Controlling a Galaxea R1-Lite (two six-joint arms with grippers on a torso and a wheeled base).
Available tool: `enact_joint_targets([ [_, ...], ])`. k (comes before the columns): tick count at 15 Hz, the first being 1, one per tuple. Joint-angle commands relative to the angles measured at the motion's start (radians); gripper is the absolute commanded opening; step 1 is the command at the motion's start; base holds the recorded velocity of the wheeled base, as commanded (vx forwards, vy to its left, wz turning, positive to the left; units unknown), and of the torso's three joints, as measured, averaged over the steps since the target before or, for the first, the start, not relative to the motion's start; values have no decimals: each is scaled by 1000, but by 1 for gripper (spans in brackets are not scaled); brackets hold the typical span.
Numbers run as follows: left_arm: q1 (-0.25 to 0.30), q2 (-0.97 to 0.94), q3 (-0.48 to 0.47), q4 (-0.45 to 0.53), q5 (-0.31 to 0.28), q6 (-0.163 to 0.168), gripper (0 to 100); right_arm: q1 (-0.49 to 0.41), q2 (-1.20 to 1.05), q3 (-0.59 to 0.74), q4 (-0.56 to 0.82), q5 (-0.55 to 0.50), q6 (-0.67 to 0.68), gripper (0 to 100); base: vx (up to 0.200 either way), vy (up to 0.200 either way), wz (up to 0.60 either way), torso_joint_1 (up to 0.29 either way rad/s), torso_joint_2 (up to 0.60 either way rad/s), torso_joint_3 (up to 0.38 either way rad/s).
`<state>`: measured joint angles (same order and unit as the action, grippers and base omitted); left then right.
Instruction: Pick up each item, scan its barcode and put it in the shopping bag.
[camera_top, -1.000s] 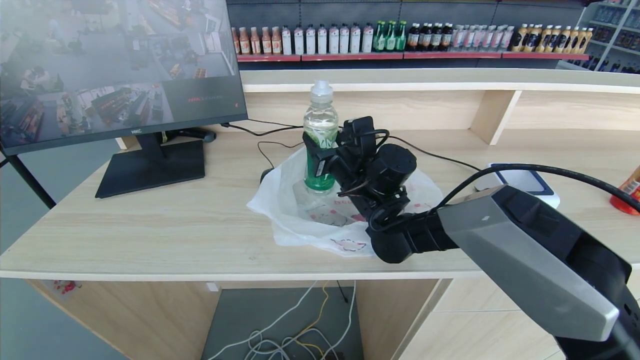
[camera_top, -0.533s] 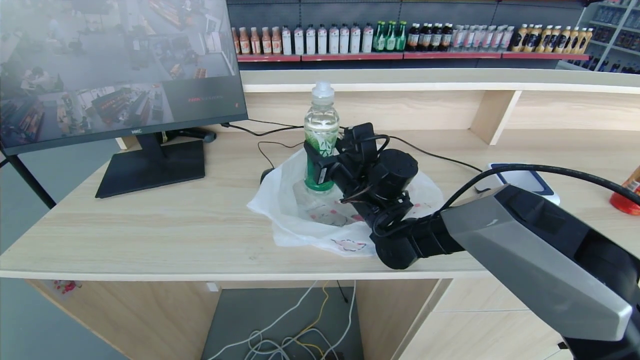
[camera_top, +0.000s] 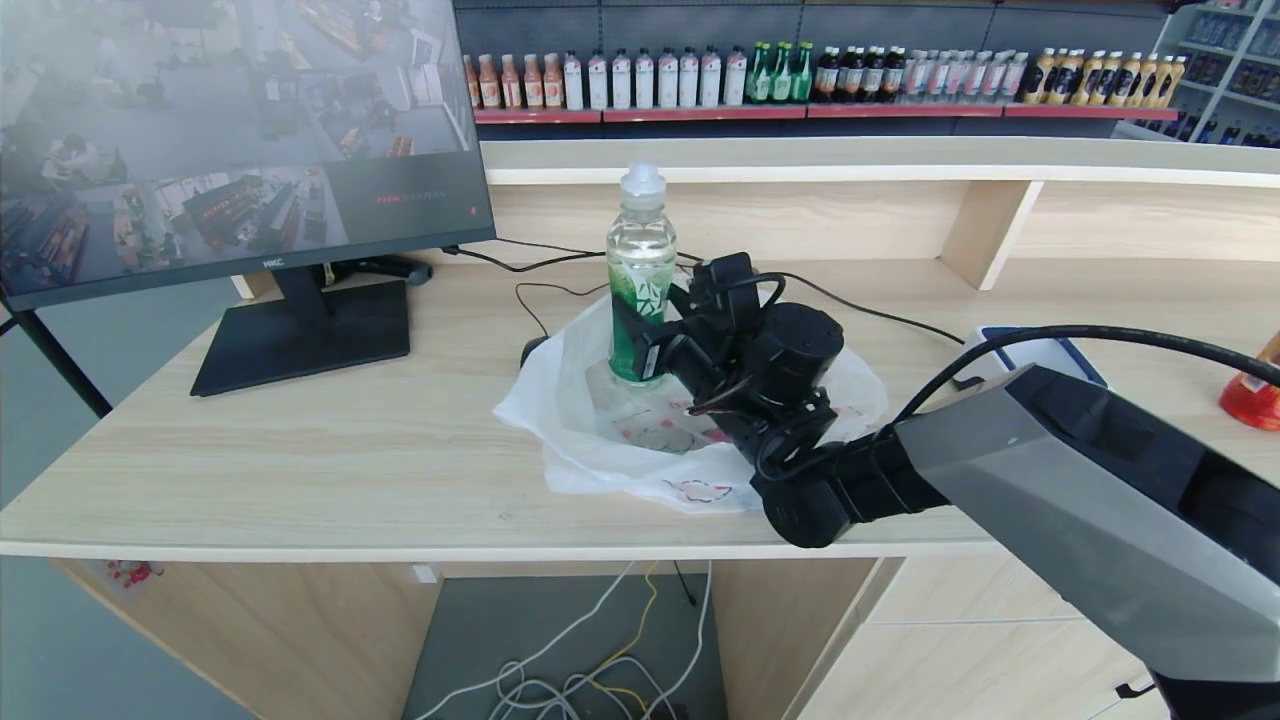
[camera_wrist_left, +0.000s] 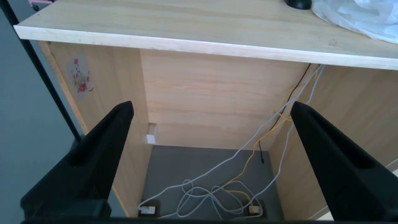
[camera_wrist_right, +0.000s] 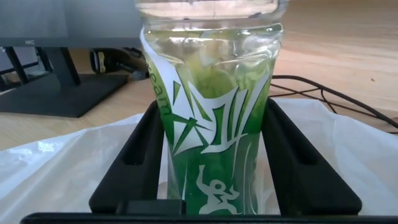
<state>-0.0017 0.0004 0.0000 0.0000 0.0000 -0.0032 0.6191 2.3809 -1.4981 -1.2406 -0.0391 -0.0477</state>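
A clear drink bottle (camera_top: 640, 262) with a green label and white cap stands upright over the middle of the crumpled white shopping bag (camera_top: 620, 440) on the wooden counter. My right gripper (camera_top: 648, 328) is shut on the bottle's labelled lower half. In the right wrist view the bottle (camera_wrist_right: 211, 168) sits between the two black fingers (camera_wrist_right: 134, 162), its wall dented by the right gripper (camera_wrist_right: 212, 118). Whether its base touches the bag (camera_wrist_right: 56, 162) is hidden. My left gripper (camera_wrist_left: 211, 162) hangs open with nothing in it, below the counter's front edge, facing the cables underneath.
A monitor (camera_top: 240, 130) on a black stand (camera_top: 300, 340) occupies the counter's left. A white and blue scanner pad (camera_top: 1045, 358) lies to the right, and a red-orange item (camera_top: 1255, 392) sits at the right edge. Black cables (camera_top: 540, 290) run behind the bag. A raised ledge (camera_top: 800, 160) backs the counter.
My right wrist has shifted slightly right and lower with the bottle still in its grip. The bottle stays upright at the same spot, its label turned a little.
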Motion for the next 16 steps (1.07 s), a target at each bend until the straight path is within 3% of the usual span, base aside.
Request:
enact_joint_targets([
  [1,0,0,0,0,0,0,100,1,-17,9,-3,-1,6,100,0,0,0,0,0,0],
  [10,0,0,0,0,0,2,100,2,-75,87,-65,5,28,100,0,0,0,0,0,0],
  [16,0,0,0,0,-2,2,100,-1,-267,553,-315,7,37,100,0,0,0,0,0,0],
])
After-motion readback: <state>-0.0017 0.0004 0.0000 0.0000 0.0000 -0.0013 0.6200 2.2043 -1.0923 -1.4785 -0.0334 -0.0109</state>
